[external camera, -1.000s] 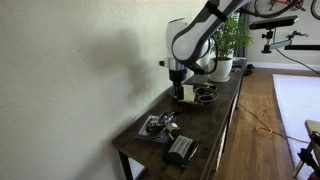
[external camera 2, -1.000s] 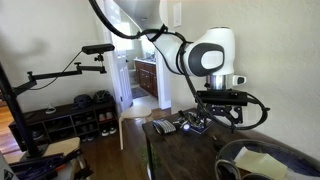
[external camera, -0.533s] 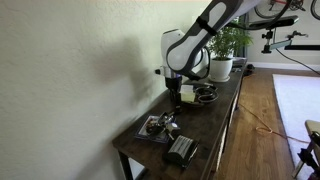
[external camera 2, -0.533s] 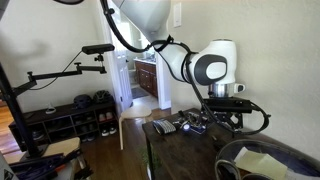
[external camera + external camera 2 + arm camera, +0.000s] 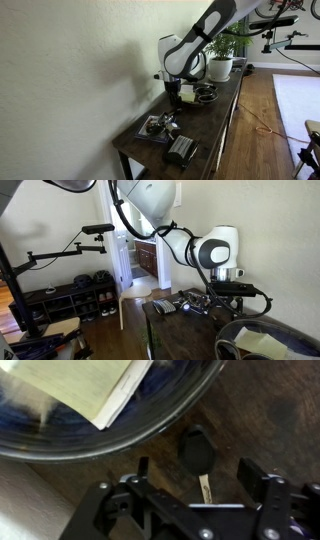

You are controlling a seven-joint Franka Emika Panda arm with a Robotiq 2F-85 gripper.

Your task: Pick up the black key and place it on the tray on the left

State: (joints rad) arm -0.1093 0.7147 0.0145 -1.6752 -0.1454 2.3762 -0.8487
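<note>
Grasp not done yet: black key (image 5: 196, 452) lies on table (image 5: 255, 410) beside round dish (image 5: 90, 448), between your gripper (image 5: 197, 468) jaws, spread wide. Left: close, lift, carry to tray (image 5: 150, 135), well apart.

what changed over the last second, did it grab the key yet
The tool slid lower in an exterior view, nearing the table. Nothing gripped: in the wrist view the black key lies on the table between its open fingers, beside the round dish. Tray and ribbed box unmoved.
</note>
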